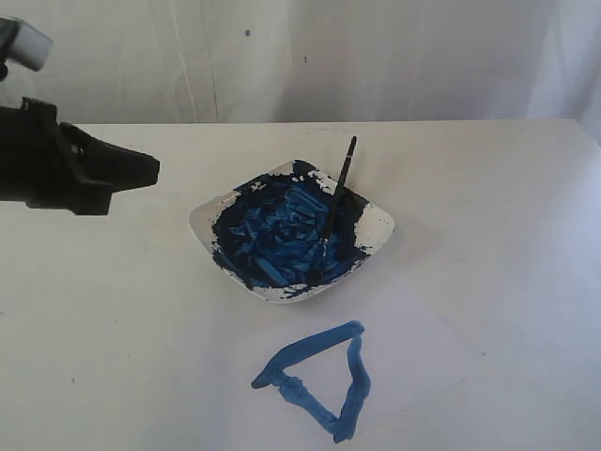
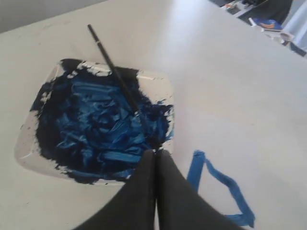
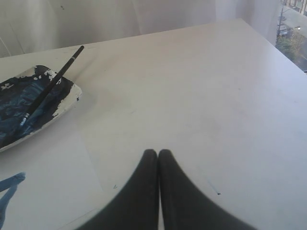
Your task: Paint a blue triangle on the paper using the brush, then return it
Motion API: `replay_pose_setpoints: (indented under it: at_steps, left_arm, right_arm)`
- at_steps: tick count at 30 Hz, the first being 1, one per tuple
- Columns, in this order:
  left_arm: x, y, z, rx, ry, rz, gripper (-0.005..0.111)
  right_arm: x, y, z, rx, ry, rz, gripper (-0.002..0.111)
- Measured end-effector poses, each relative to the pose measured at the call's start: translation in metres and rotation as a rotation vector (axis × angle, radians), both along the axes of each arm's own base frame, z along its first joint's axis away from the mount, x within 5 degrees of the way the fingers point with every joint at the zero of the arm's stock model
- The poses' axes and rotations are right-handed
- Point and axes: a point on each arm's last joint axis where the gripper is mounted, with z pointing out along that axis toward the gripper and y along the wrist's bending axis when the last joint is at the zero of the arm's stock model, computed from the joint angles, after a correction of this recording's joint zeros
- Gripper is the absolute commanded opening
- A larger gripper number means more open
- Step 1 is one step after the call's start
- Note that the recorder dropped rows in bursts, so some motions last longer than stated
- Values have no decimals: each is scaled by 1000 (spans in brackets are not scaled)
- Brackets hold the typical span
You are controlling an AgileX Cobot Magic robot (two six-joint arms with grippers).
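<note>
The blue triangle (image 1: pixel 319 381) is a rough bright-blue outline on the paper (image 1: pixel 315 368), in front of the white dish (image 1: pixel 380 225) smeared with dark blue paint. The thin black brush (image 1: pixel 336 199) lies in the dish, tip in the paint, handle leaning over the far rim, and nothing holds it. My left gripper (image 1: pixel 153 169) hovers at the left, apart from the dish, shut and empty. The left wrist view shows its fingertips (image 2: pixel 156 152) pressed together above the dish's near rim, beside the triangle (image 2: pixel 220 184). My right gripper (image 3: pixel 158 152) is shut and empty over bare table; the exterior view does not show it.
The cream-white table (image 1: pixel 488 188) ends at a pale curtain (image 1: pixel 376 56) behind. In the right wrist view the dish (image 3: pixel 72 93) and brush (image 3: pixel 53 84) lie off to one side, and the table's far edge (image 3: pixel 268 43) shows. Some clutter (image 2: pixel 266 21) lies beyond the table.
</note>
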Motion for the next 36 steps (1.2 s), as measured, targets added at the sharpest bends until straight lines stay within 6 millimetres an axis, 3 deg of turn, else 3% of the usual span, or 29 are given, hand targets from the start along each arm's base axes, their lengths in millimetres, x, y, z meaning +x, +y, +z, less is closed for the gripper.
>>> replay_pose_setpoints:
  at_steps: [5,15,36]
  left_arm:
    - [-22,1,20,-28,-66,-56,0]
    - [-42,12,45,-46,-195,26,0]
    - [-48,12,47,-26,-214,0,0]
  right_arm:
    - [0,0,0,0,0,0,0]
    - [0,0,0,0,0,0,0]
    - [0,0,0,0,0,0,0]
